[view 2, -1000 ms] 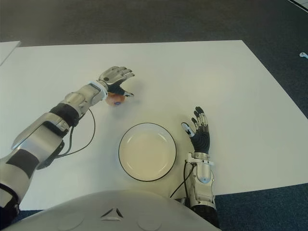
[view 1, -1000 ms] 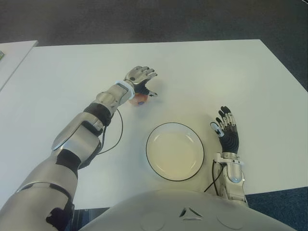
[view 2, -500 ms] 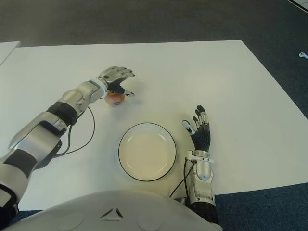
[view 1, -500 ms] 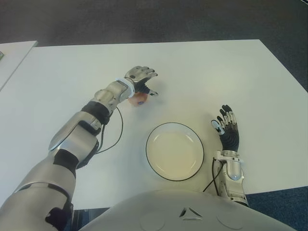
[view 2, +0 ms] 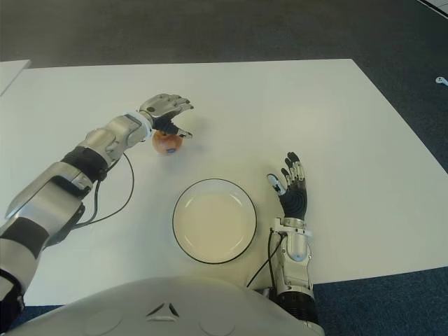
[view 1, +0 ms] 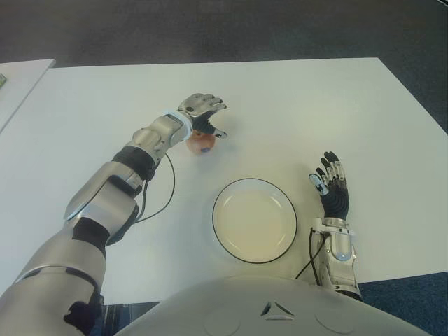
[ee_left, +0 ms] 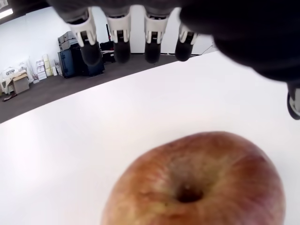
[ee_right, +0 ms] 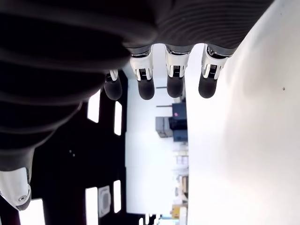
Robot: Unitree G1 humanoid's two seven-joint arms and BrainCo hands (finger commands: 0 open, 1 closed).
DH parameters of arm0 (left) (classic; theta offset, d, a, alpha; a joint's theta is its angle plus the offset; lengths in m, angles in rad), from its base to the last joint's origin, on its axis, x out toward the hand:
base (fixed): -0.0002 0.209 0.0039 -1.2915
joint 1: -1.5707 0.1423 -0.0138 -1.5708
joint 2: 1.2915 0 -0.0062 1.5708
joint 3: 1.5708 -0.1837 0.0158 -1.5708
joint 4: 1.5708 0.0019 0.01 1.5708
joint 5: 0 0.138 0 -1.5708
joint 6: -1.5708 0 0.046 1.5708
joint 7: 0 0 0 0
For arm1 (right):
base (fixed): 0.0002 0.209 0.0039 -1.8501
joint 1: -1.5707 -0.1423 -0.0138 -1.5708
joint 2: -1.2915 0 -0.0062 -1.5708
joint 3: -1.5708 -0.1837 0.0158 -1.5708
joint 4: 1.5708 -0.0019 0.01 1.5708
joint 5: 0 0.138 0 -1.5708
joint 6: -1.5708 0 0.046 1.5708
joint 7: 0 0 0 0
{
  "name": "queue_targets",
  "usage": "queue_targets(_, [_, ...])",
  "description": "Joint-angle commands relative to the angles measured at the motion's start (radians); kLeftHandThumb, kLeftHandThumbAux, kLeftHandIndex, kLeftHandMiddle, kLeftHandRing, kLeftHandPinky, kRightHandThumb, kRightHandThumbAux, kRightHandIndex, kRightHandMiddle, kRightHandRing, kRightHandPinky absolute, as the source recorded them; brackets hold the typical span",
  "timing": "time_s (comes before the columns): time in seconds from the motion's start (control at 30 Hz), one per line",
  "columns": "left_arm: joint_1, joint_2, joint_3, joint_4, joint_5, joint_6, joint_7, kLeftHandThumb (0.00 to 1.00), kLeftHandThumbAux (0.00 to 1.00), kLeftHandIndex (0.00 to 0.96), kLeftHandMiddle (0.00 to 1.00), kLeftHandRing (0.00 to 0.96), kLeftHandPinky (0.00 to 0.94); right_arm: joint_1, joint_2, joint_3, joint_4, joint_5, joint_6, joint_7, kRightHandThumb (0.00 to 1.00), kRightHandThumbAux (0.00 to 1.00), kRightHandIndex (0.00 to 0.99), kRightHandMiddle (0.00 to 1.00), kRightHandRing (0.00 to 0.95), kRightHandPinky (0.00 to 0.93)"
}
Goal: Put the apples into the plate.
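From our head we see our left hand (view 1: pixel 201 112) reaching over a red apple (view 1: pixel 201 142) on the white table (view 1: pixel 301 105). Our hand covers part of the apple there. Our left wrist view shows more: the whole top of the apple with its little dimple, sitting under our palm. Our fingers (ee_left: pixel 121 43) are spread out straight above and past it, and none of them touch it. The bottom of the apple is cut off in that view. The plate (view 1: pixel 255 220) sits nearer our body, well apart from the apple. Our right hand (view 1: pixel 333 192) shows just right of the plate, fingers straight and apart, holding nothing.
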Motion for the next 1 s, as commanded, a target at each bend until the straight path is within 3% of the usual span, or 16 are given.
queue_targets(0.03, [0.027,0.021,-0.005,0.012,0.001,-0.007,0.0,0.222,0.245,0.072,0.027,0.012,0.066,0.041,0.012,-0.008,0.11,0.019,0.046,0.013,0.214,0.549,0.0,0.0,0.0,0.0])
queue_targets(1.0, [0.086,0.077,-0.015,-0.013,0.021,-0.013,0.003,0.27,0.26,0.081,0.016,0.0,0.051,0.046,-0.029,-0.035,0.083,0.04,0.082,0.056,0.198,0.583,0.0,0.0,0.0,0.0])
